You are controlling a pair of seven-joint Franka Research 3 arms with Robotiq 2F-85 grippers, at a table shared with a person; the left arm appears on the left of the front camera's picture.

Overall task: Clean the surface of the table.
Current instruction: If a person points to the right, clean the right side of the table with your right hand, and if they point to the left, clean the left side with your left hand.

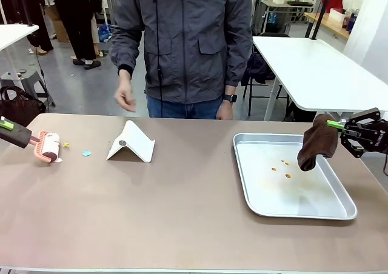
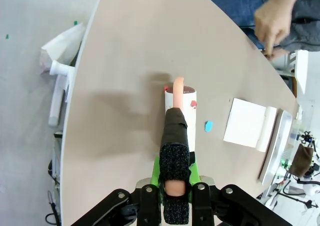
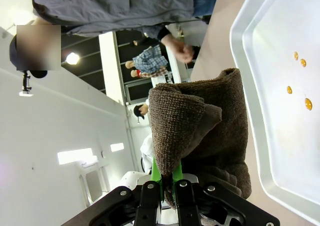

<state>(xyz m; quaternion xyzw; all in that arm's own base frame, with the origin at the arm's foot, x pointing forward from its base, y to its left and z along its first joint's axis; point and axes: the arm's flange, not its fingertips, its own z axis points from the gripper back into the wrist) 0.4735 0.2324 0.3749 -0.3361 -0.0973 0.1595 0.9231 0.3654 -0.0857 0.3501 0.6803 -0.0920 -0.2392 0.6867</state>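
**A:** how's the left gripper (image 2: 172, 186) sitting rn?

**B:** clamped tight on the black-wrapped handle of the lint roller (image 2: 180, 98). The roller sticks straight out past its tips, and the whole thing is tipped slightly down.

**A:** and the right gripper (image 1: 334, 126)?

**B:** squeezed closed too, pinching a brown cloth (image 1: 316, 142) by the top edge. The rest droops below and just ahead of it. That wrist is held up, pointing sideways toward the other arm.
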